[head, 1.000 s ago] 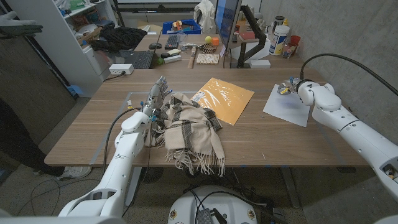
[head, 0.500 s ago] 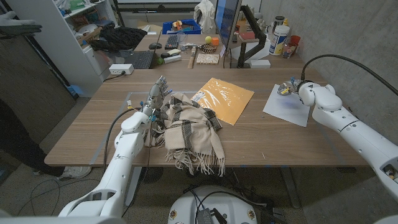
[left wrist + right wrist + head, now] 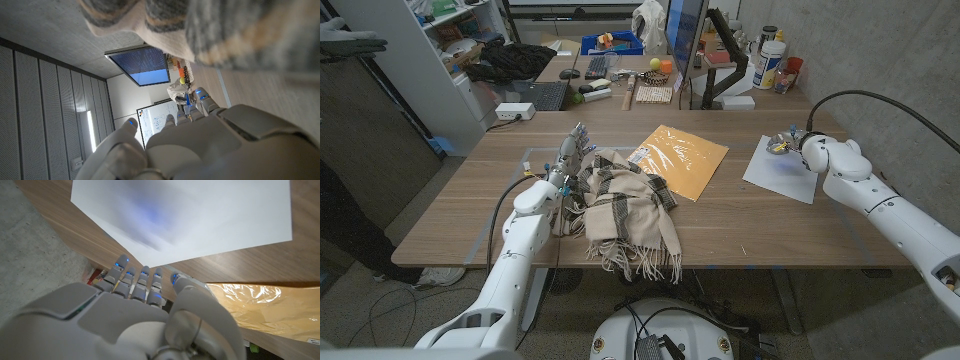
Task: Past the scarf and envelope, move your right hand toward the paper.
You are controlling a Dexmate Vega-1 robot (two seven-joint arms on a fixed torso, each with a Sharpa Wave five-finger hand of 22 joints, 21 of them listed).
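Observation:
A checked beige scarf (image 3: 625, 205) lies bunched at the table's near middle, spilling over the front edge. Beyond it lies a yellow padded envelope (image 3: 678, 158). A white sheet of paper (image 3: 782, 170) lies at the right side. My right hand (image 3: 784, 141) hovers at the paper's far edge, fingers apart, holding nothing. In the right wrist view my right hand (image 3: 145, 310) points at the paper (image 3: 190, 215), with the envelope (image 3: 260, 310) alongside. My left hand (image 3: 570, 152) stands upright against the scarf's left side, fingers spread and empty. The scarf (image 3: 200, 25) shows past the left hand (image 3: 200, 145).
A second desk behind holds a monitor (image 3: 685, 40), a keyboard (image 3: 542, 96), bottles (image 3: 770, 62) and small clutter. A white shelf (image 3: 415, 60) stands at far left. A concrete wall (image 3: 910, 60) is close on the right. Bare wood (image 3: 770, 225) lies near the paper.
My right arm has barely moved, the hand staying at the paper's far edge. The left arm, scarf and envelope have not moved.

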